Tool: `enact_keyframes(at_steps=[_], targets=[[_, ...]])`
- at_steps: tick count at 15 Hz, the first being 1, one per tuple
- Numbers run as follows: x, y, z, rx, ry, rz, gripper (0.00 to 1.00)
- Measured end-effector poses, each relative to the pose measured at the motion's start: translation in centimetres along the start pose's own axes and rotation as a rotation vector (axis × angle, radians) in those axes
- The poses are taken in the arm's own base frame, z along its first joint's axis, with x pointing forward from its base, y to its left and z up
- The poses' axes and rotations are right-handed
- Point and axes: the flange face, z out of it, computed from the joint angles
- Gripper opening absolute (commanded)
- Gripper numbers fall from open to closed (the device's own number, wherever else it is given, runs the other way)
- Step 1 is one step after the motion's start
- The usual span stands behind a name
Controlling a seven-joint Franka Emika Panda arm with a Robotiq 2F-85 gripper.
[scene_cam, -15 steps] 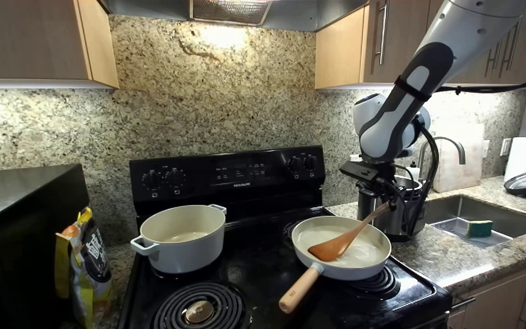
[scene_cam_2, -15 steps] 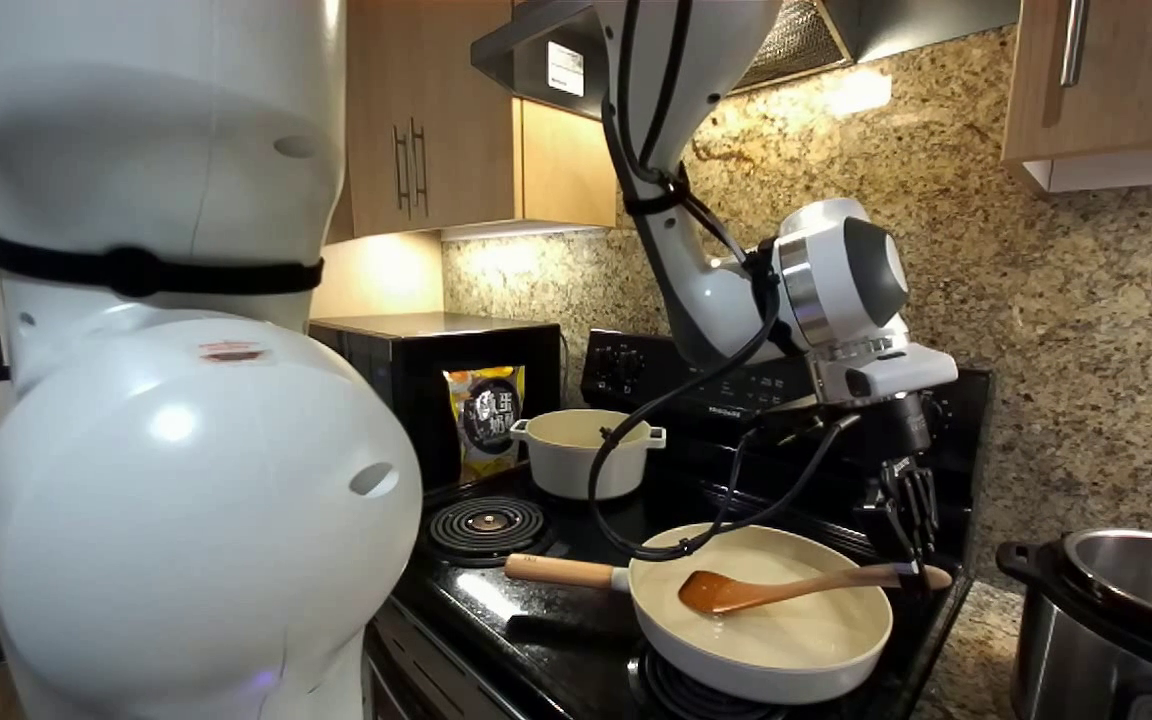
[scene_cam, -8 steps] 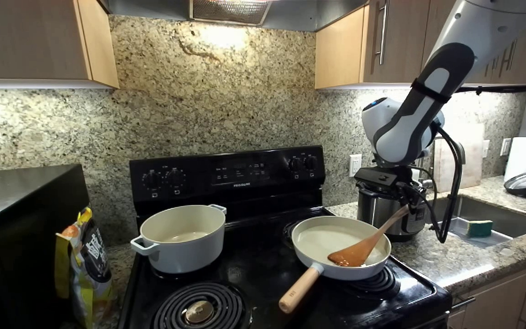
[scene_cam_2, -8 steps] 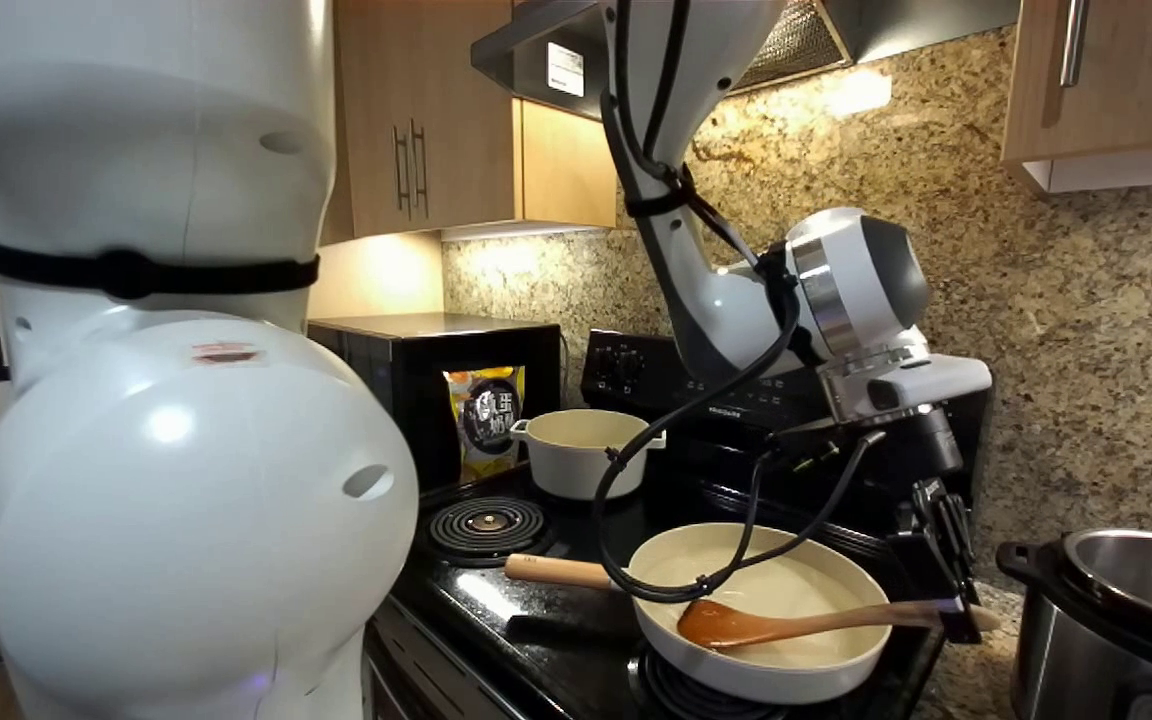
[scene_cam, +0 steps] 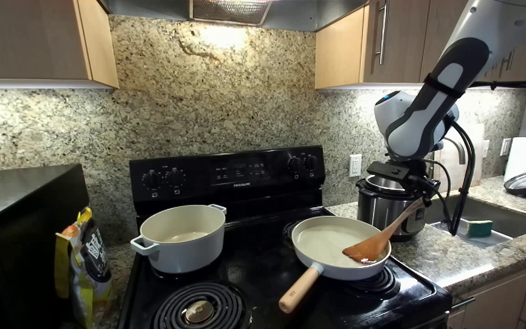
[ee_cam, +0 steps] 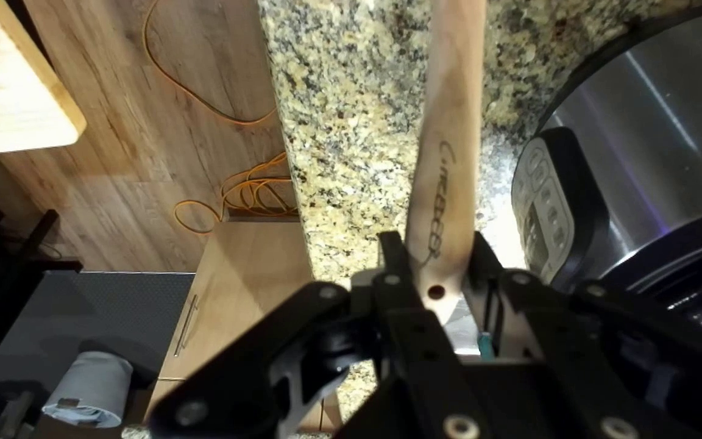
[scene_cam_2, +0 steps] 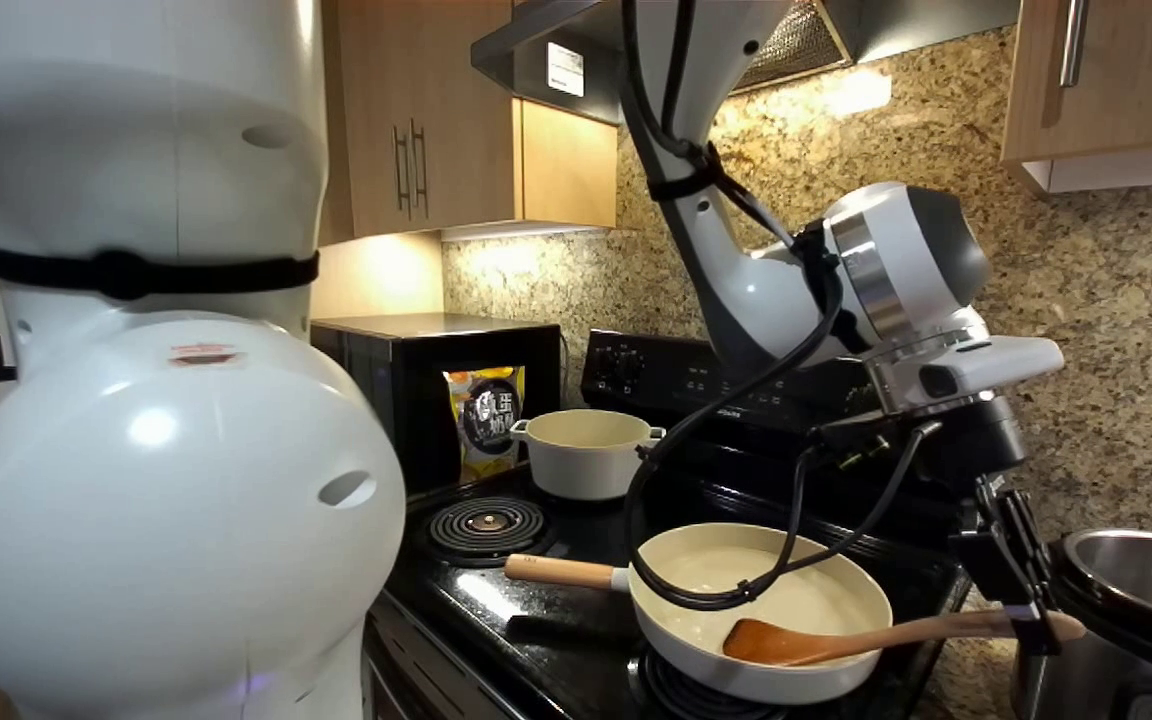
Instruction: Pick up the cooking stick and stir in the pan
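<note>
The cooking stick, an orange-brown wooden spatula, shows in both exterior views (scene_cam: 367, 249) (scene_cam_2: 786, 645). Its flat blade is low inside the pan, near the rim closest to my gripper. Its handle slants up over that rim. The shallow white pan (scene_cam: 349, 273) sits on the stove with its pale handle sticking out; it also shows in an exterior view (scene_cam_2: 786, 688). My gripper (scene_cam: 423, 199) (scene_cam_2: 1034, 628) is shut on the stick's handle end, beyond the pan's rim. In the wrist view the stick's handle (ee_cam: 448, 152) is pinched between my fingers (ee_cam: 439, 250); the blade and pan are out of view there.
A deeper white two-handled pot (scene_cam: 183, 251) stands on another burner. A steel cooker (scene_cam_2: 1106, 660) stands close beside my gripper, also in the wrist view (ee_cam: 649, 140). A sink (scene_cam: 518, 219) lies beyond it. A snack bag (scene_cam: 94, 269) leans by the microwave. Cables (scene_cam_2: 706, 600) hang over the pan.
My gripper has moved rightward in both exterior views, toward the steel cooker, with the stick held. The blade has slid across the pan toward that side. The pan has stayed in place.
</note>
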Motion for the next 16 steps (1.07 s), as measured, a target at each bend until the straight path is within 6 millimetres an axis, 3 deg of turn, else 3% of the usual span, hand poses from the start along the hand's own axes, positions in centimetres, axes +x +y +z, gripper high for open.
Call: enact_keyframes(at_steps=[8, 16], targets=[[1.2, -1.9, -1.7, 0.044, 0.014, 0.061, 0.10], [-1.2, -4.1, -3.5, 0.089, 0.021, 0.071, 0.10]])
